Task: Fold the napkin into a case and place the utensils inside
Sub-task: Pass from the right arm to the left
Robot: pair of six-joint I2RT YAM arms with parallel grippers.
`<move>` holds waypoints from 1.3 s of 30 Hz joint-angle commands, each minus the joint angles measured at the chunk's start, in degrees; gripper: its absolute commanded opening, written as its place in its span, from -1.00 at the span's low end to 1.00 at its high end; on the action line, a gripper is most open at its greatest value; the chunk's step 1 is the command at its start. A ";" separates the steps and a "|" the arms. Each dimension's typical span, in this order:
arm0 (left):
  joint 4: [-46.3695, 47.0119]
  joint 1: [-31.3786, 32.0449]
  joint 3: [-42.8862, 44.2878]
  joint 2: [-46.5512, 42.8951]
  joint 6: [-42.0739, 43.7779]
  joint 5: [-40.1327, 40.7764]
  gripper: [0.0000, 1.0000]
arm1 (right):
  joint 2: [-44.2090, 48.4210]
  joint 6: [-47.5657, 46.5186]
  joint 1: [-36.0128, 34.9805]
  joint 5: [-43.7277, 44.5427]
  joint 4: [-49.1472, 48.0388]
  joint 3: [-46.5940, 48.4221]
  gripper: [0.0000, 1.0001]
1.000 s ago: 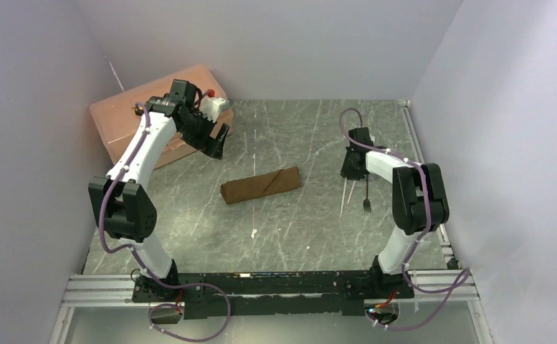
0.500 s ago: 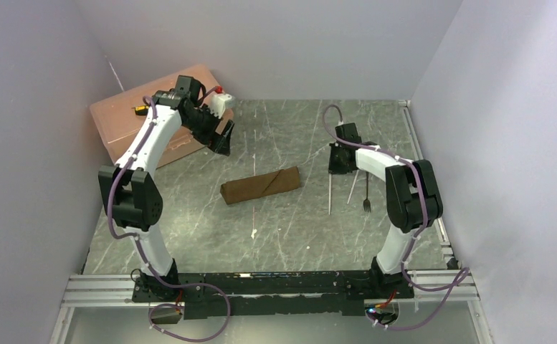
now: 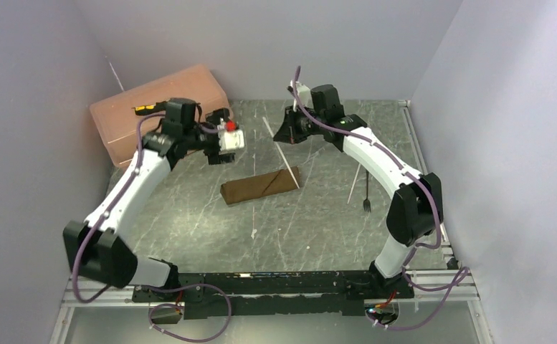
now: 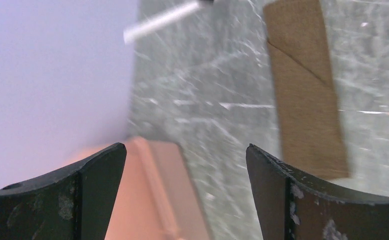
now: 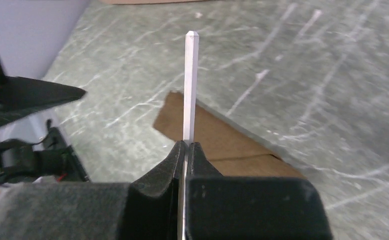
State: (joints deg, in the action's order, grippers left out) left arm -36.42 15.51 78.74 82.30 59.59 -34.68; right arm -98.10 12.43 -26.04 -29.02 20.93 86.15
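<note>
The napkin (image 3: pixel 261 185) lies mid-table as a narrow brown folded case; it also shows in the left wrist view (image 4: pixel 307 95) and the right wrist view (image 5: pixel 222 140). My right gripper (image 3: pixel 284 135) (image 5: pixel 186 147) is shut on one thin silvery utensil (image 3: pixel 289 168) (image 5: pixel 189 90), held above the table with its lower end over the case's right end. Two more utensils (image 3: pixel 354 185), one of them a fork (image 3: pixel 366 195), lie on the table to the right. My left gripper (image 3: pixel 216 152) (image 4: pixel 186 165) is open and empty, above the table behind the case's left end.
A pink box (image 3: pixel 157 107) (image 4: pixel 152 200) stands at the far left against the wall, with a yellow-and-black screwdriver (image 3: pixel 143 109) on it. Walls close in the left, back and right sides. The metal rail (image 3: pixel 275 283) runs along the near edge.
My right gripper has lifted one utensil from the group on the right and carried it left and farther back, over the case. My left gripper has swung from the box toward the middle.
</note>
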 commanded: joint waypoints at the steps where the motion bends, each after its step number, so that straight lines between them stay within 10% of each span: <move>1: 24.85 4.07 -12.71 -9.36 19.20 1.19 0.90 | -1.32 -0.25 -2.18 -9.31 4.42 6.24 -1.00; 16: 39.06 6.99 -31.08 -18.76 37.59 -3.57 0.90 | -8.19 -3.51 -9.20 -13.64 15.22 16.23 -1.00; 27: 29.56 8.25 -30.44 -18.63 41.09 -0.39 0.16 | -10.31 -3.61 -11.83 -14.27 16.02 19.54 -1.00; 33: 28.42 9.29 -30.44 -17.99 41.12 3.03 -0.89 | -11.03 -3.85 -12.00 -15.08 16.03 20.57 -1.00; 38: 28.84 10.29 -30.44 -17.80 39.72 5.56 -0.95 | -10.74 -5.54 -11.88 -12.65 17.62 20.34 -1.00; 39: 28.85 10.39 -30.48 -17.79 39.26 6.38 -0.95 | -10.14 -6.09 -11.59 -11.45 18.01 19.47 -0.72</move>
State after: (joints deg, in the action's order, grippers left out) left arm -9.39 24.77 47.44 64.66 99.90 -30.20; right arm -108.77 8.82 -37.32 -42.09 37.63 104.44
